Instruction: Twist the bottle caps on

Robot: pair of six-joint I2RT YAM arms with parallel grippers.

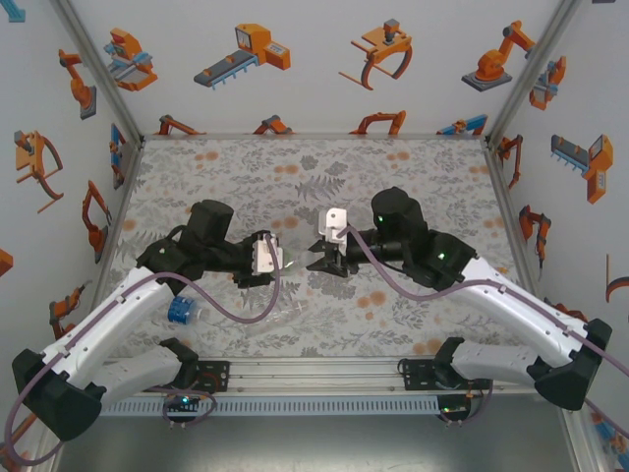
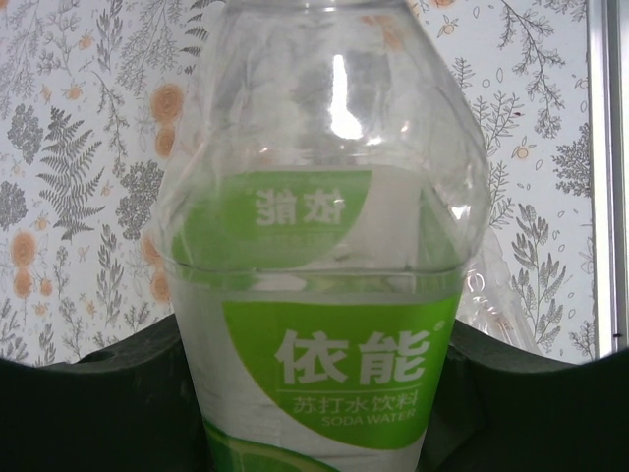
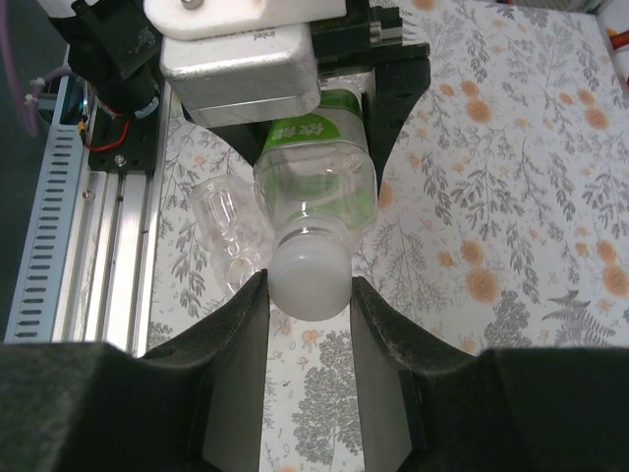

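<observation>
Two arms meet over the middle of the table (image 1: 295,167) in the top view. The left gripper (image 1: 285,259) and the right gripper (image 1: 319,262) point at each other, tips almost touching. A speck of the green bottle (image 1: 293,262) shows between them, raised off the table. The blue bottle (image 1: 182,311) lies near the left arm's forearm, well apart from the grippers. The plain bottle (image 1: 280,317) lies faintly visible on the table in front of the left gripper.

From the left wrist, the green bottle (image 2: 324,295) stands close up, clear plastic with a green label, its lower body clamped between the left gripper's dark fingers (image 2: 98,403). Its neck runs out of the top of the picture. Part of the plain bottle (image 2: 496,295) shows behind it on the right.

From the right wrist, the green bottle (image 3: 314,177) points neck-first at the camera, its body gripped by the left gripper (image 3: 324,88). A white cap (image 3: 310,280) sits on the neck. The right gripper's fingers (image 3: 236,334) press against the cap on both sides, closed on it. The plain bottle (image 3: 226,231) lies on the table just left of the neck, beside the metal rail (image 3: 88,226).
</observation>
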